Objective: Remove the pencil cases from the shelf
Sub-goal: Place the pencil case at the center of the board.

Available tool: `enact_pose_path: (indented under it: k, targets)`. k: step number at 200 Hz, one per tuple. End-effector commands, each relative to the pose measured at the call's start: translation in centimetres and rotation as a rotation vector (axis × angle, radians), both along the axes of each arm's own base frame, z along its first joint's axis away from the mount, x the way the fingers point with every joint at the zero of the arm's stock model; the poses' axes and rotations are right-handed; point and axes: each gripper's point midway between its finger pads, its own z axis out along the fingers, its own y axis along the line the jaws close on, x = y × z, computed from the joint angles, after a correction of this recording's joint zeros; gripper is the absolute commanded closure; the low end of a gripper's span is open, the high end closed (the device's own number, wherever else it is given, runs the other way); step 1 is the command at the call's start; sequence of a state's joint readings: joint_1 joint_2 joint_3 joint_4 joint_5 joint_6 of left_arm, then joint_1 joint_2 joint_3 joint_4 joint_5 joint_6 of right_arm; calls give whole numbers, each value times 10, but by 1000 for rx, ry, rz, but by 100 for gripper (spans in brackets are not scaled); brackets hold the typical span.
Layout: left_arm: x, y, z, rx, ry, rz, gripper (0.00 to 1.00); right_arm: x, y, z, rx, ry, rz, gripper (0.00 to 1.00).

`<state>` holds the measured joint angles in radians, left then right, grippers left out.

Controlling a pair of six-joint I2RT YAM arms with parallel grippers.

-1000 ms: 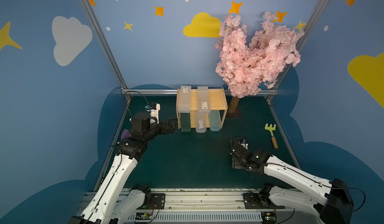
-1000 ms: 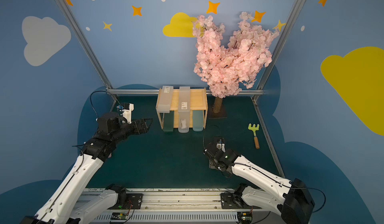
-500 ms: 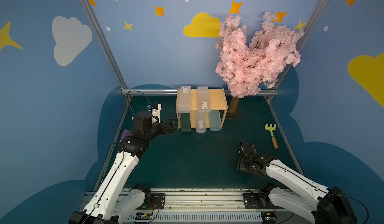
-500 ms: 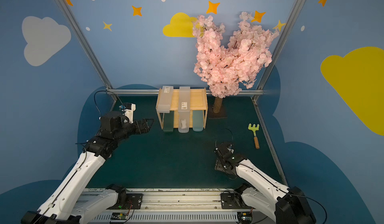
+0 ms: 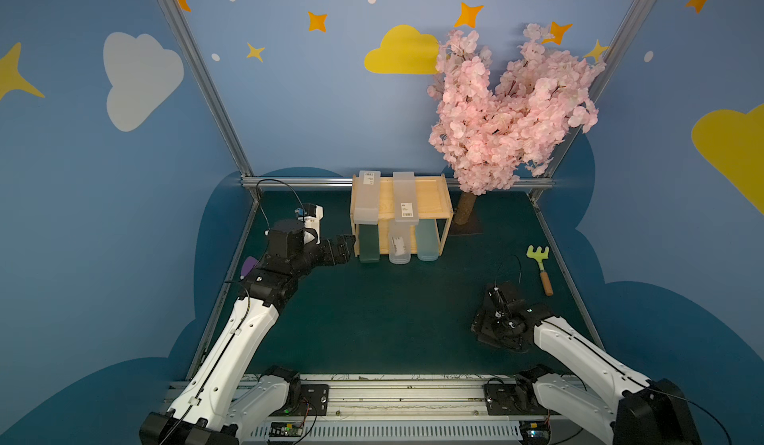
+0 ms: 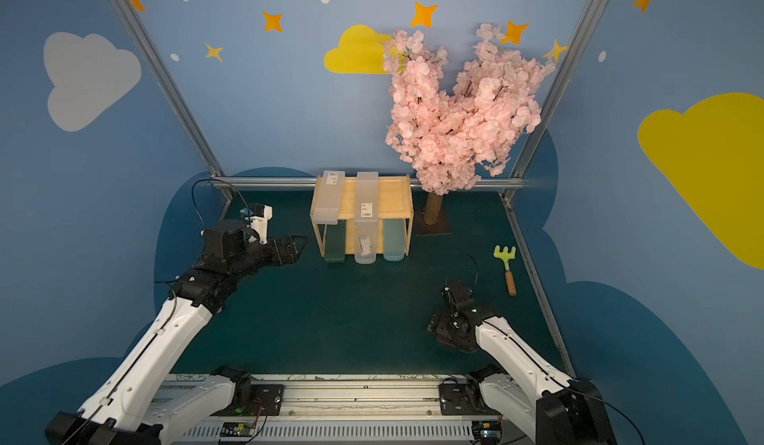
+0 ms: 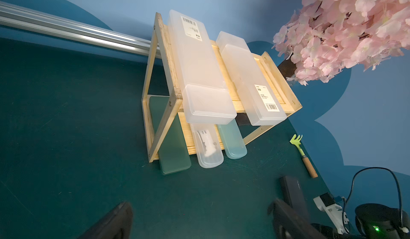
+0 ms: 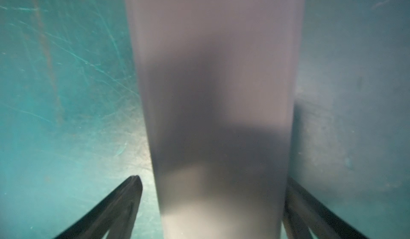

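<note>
The wooden shelf [image 5: 432,199] stands at the back of the green table. Two frosted white pencil cases [image 5: 366,197] [image 5: 405,199] lie on its upper tier. Below, a dark green case [image 5: 369,244], a clear case [image 5: 399,246] and a light blue case [image 5: 428,242] stick out the front. My left gripper [image 5: 349,242] [image 7: 199,204] is open and empty, just left of the dark green case. A black case [image 7: 290,189] [image 8: 217,71] lies on the table at the front right. My right gripper [image 5: 496,323] [image 8: 211,179] straddles it, open, with a gap at one finger.
A pink blossom tree [image 5: 508,112] stands right of the shelf, its branches above that corner. A green toy rake [image 5: 539,265] lies by the right rail. A purple trowel [image 5: 249,266] peeks out behind my left arm. Blue walls close in three sides.
My right arm carried the black case toward the front right, set it on the table, and its jaws opened. My left gripper stayed by the shelf.
</note>
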<state>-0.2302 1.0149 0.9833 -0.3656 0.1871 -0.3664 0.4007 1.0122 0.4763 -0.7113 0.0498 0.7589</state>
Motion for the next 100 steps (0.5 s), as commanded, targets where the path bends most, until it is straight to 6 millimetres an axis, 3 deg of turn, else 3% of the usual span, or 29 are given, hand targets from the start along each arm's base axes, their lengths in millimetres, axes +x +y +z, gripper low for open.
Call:
enact_pose_path:
  k: [1,40,86,100]
  targets:
    - [1,-1,-1,11,-9,-11,0,11,3,25,0,-19,21,2]
    - [3,-2,0,14,-12,-14,0,49,-10,65,-92,-142,39,2]
    - [2,0,-3,33,-5,-15,0,75,-36,43,-161,58,-8,2]
    - [2,1,-4,47,-5,-13,0,79,-31,38,-131,150,30,2]
